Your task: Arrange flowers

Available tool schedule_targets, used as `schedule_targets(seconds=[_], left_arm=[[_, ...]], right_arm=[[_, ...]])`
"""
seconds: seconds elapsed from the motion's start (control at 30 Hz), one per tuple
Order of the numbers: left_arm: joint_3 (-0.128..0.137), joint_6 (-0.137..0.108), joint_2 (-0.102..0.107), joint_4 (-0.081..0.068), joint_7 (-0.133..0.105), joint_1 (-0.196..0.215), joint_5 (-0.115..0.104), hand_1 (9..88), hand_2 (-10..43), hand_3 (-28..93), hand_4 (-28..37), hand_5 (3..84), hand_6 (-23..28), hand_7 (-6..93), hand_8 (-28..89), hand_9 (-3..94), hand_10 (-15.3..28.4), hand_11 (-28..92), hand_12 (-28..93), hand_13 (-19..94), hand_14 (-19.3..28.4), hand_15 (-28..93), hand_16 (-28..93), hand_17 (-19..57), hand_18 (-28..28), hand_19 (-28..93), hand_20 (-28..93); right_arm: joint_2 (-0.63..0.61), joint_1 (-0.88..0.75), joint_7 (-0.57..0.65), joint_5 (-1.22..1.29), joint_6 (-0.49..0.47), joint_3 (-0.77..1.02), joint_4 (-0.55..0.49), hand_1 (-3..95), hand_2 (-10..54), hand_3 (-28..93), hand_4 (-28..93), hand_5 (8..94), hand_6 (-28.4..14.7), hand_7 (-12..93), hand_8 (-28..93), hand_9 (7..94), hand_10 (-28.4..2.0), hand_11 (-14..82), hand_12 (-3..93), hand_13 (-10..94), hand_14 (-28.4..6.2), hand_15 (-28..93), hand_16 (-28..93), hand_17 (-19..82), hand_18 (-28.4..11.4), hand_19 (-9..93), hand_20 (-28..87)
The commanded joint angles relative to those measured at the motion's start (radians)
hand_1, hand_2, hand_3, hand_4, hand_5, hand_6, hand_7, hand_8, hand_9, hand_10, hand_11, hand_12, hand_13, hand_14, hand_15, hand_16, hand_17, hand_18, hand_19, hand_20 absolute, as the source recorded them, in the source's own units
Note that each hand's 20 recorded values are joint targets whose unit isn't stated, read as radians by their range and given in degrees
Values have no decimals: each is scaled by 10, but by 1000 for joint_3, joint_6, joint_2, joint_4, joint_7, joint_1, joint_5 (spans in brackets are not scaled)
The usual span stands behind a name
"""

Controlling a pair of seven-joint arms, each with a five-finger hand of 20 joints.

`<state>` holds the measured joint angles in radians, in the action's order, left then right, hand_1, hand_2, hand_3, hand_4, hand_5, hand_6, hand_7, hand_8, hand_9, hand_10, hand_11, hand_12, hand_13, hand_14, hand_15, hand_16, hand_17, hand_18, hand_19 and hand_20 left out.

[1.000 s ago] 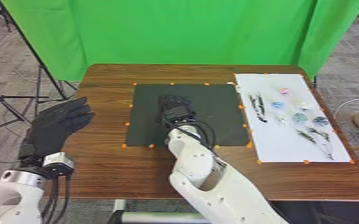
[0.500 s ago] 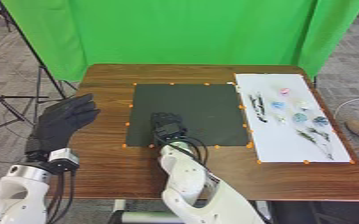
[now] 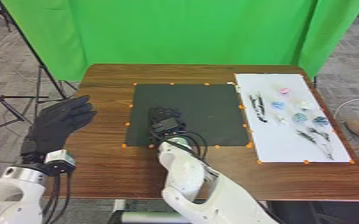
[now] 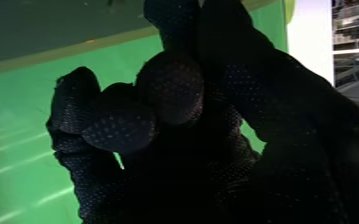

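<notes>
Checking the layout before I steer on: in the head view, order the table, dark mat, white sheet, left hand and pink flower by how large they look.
Table
Dark mat and white sheet: too alike to rank
Left hand
Pink flower

No text, label, brand, number or sign could be read in the head view or the right wrist view.
</notes>
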<state>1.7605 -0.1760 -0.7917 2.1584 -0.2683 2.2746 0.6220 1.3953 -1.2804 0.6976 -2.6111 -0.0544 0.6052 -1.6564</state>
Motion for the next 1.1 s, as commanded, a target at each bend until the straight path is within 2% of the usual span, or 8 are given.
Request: schedule_targets(seconds=[0.03,0.23,0.3,0.43,0.5,0.63,0.8,1.1], left_arm=[[3,-2,-18,10,-3,32,2,271,44,822,-137,452,133,122,-81,368,215,328,86,253,272,541,-111,-96,213,570,118],[0,-6,-36,12,-10,44,2,271,44,823,-138,452,133,122,-81,368,216,327,85,254,273,541,-111,-96,213,570,118],[-1,-6,-37,10,-10,44,2,270,44,824,-137,452,133,122,-81,368,216,327,85,254,274,542,-111,-96,213,570,118],[-10,-6,-37,8,-10,37,1,271,44,823,-137,452,133,123,-81,369,217,326,85,254,273,542,-111,-96,213,570,118],[-13,-2,-39,7,-5,31,4,271,44,823,-138,453,133,123,-81,369,216,326,86,254,272,541,-111,-96,213,570,118],[-20,-5,-37,5,-6,25,2,271,44,823,-137,452,133,123,-81,369,216,327,86,255,273,541,-111,-96,213,570,118],[-3,3,-51,7,-1,47,5,271,45,823,-137,452,133,124,-81,369,216,328,86,255,273,544,-111,-96,214,571,118],[28,-25,-42,30,-23,95,-3,271,45,823,-137,452,133,123,-81,369,216,327,85,256,274,544,-112,-96,213,571,118]], right_arm=[[-14,-15,-41,-1,15,5,-27,520,-95,779,-268,881,-43,248,199,814,-133,576,369,752,-130,773,288,294,-284,864,338],[-18,-45,-153,46,-94,37,-75,434,-87,812,-250,765,-61,293,87,669,-167,556,357,602,-174,787,248,177,-284,791,341],[-14,-54,-172,40,-129,47,-79,380,-45,851,-244,730,-60,269,47,609,-199,563,332,529,-196,791,228,135,-284,751,356],[-2,-83,-210,61,-201,76,-90,348,-21,872,-241,696,-53,266,2,559,-221,576,289,476,-211,794,208,108,-284,722,379],[9,-93,-222,53,-248,92,-92,292,30,886,-213,667,-42,245,-121,516,-239,574,265,440,-227,796,184,80,-284,690,387],[19,-102,-222,58,-297,109,-91,232,72,893,-205,618,-40,197,-133,459,-268,556,255,376,-255,801,165,48,-284,657,391],[17,-99,-195,72,-317,102,-89,212,85,890,-199,586,-44,163,-125,432,-280,542,252,349,-269,804,160,38,-284,648,398],[-27,-80,-191,104,-326,64,-119,200,91,885,-193,614,-69,148,-118,436,-283,543,249,353,-274,810,158,38,-284,645,409]])
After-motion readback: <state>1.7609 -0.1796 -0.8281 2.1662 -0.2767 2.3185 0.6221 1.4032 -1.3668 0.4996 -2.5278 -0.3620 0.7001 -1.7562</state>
